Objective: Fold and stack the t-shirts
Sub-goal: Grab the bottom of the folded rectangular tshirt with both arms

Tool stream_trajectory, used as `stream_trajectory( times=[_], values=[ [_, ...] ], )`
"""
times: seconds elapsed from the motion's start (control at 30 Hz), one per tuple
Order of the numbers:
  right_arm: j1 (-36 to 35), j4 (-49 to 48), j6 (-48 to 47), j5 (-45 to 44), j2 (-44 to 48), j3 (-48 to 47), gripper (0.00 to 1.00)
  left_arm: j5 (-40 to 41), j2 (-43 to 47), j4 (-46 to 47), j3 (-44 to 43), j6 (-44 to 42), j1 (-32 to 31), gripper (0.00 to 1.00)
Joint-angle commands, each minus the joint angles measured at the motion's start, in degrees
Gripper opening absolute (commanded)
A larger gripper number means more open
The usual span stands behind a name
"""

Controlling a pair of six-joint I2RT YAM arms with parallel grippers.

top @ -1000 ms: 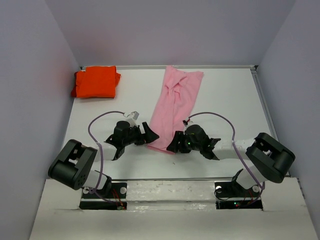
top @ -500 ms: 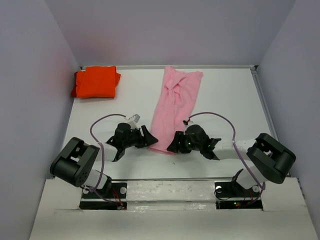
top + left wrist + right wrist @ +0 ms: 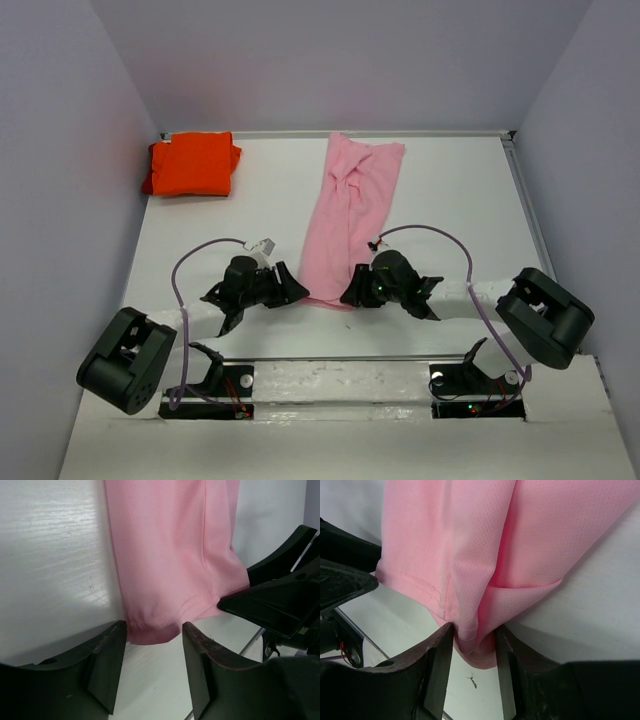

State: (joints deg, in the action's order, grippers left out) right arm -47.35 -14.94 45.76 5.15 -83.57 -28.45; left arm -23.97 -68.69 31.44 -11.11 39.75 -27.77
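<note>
The pink t-shirt (image 3: 350, 215) lies as a long folded strip down the table's middle, its hem nearest the arms. At the hem's left corner (image 3: 150, 632) my left gripper (image 3: 293, 292) (image 3: 154, 630) stands open, with the corner lying between its fingertips. At the right corner my right gripper (image 3: 348, 293) (image 3: 474, 632) is part open around a bunched fold of the pink t-shirt (image 3: 480, 570), and both its fingers press the cloth. The orange t-shirt (image 3: 192, 164) sits folded in the far left corner, away from both grippers.
Grey walls (image 3: 80, 150) close in the white table (image 3: 450, 200) on the left, back and right. The two grippers' fingers nearly meet at the hem; the right one's fingers (image 3: 270, 605) show in the left wrist view.
The left gripper has slid nearer along the hem and its jaws have narrowed around the corner. The right jaws have closed in on the fold. The left arm's elbow swung nearer and left.
</note>
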Motion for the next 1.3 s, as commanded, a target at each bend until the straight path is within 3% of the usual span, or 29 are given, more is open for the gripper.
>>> stream_trajectory(
  times=[0.0,0.07,0.37,0.43,0.47,0.57,0.6,0.97,1.27],
  values=[
    [-0.55,5.18,-1.72,-1.98,0.60,0.15,0.44,1.29,-1.01,-0.33,1.01,-0.99,-0.36,0.57],
    [-0.55,5.45,-1.81,-1.81,0.69,0.23,0.44,0.85,-2.67,0.55,1.10,-0.81,-0.36,0.52],
    [-0.55,5.80,-1.99,-2.07,1.30,0.76,0.44,1.47,-5.84,2.31,-0.92,-0.81,-0.88,0.51],
    [-0.55,5.89,-2.07,-2.16,1.30,0.76,0.43,1.12,-6.90,2.75,-1.28,-0.90,-0.88,0.37],
    [-0.55,5.97,-1.99,-2.07,1.30,0.76,0.32,1.11,-7.51,3.01,-1.45,-0.99,-0.97,0.23],
    [-0.55,6.24,-2.16,-2.16,1.30,0.67,0.08,0.94,-8.30,3.54,-1.54,-0.99,-1.06,0.00],
    [-0.55,6.59,-2.08,-2.16,1.39,0.67,0.00,0.68,-8.74,3.80,-1.54,-0.99,-1.06,0.00],
    [-0.55,8.52,-2.60,1.18,7.09,3.31,0.00,1.46,-3.39,5.12,2.58,3.93,-5.54,0.00],
    [-1.60,13.26,-1.11,2.77,16.24,7.26,0.00,9.18,12.94,0.30,6.54,12.10,-15.46,0.00]
  ],
)
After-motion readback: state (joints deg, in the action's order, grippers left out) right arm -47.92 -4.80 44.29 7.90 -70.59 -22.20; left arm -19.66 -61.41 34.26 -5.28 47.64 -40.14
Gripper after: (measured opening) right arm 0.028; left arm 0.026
